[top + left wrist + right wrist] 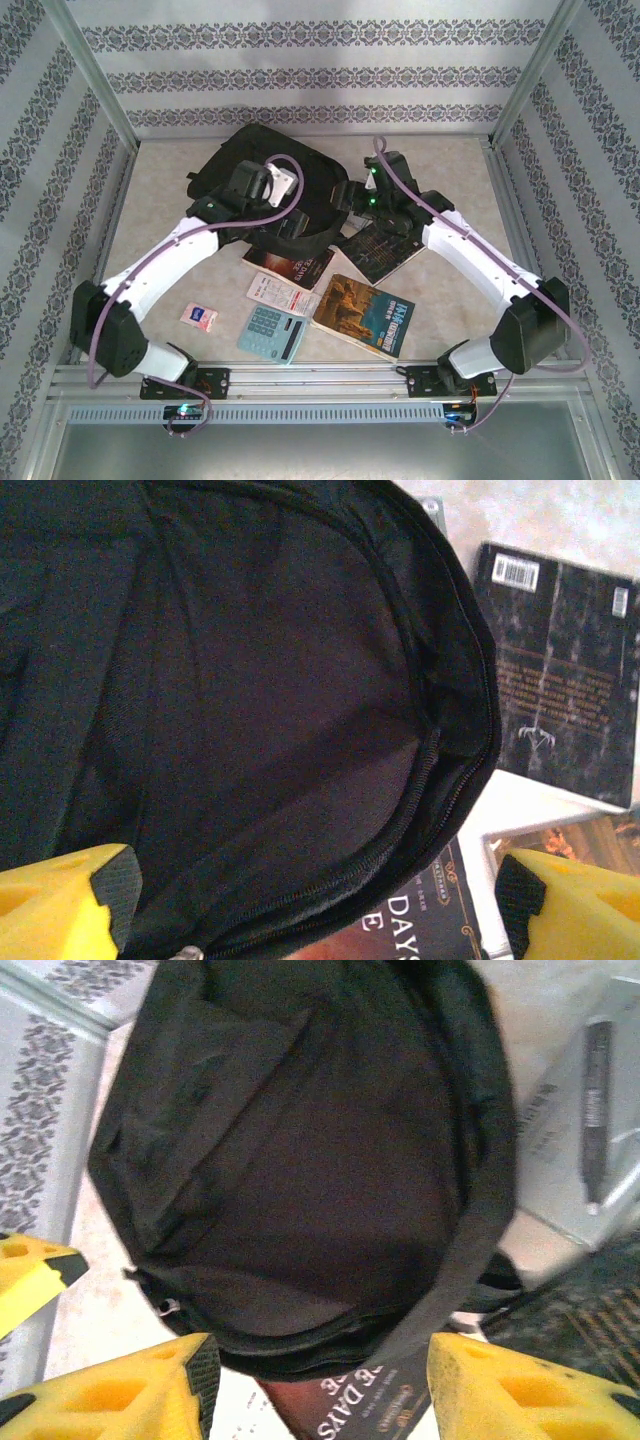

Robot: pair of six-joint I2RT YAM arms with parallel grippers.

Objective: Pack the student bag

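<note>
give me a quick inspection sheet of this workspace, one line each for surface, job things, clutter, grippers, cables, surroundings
surface: beige marbled tabletop, no spills seen
job's things: student bag lying at far centre, zip mouth gaping toward the arms
clutter: dark book right of the bag, DAYS book partly under the bag's edge, landscape-cover book, teal calculator, white booklet, small card
grippers: left gripper open at the bag mouth; right gripper open over the same edge
cables: left lilac cable loops over the bag; right lilac cable runs along its arm
surroundings: patterned wall panels, aluminium frame post
</note>
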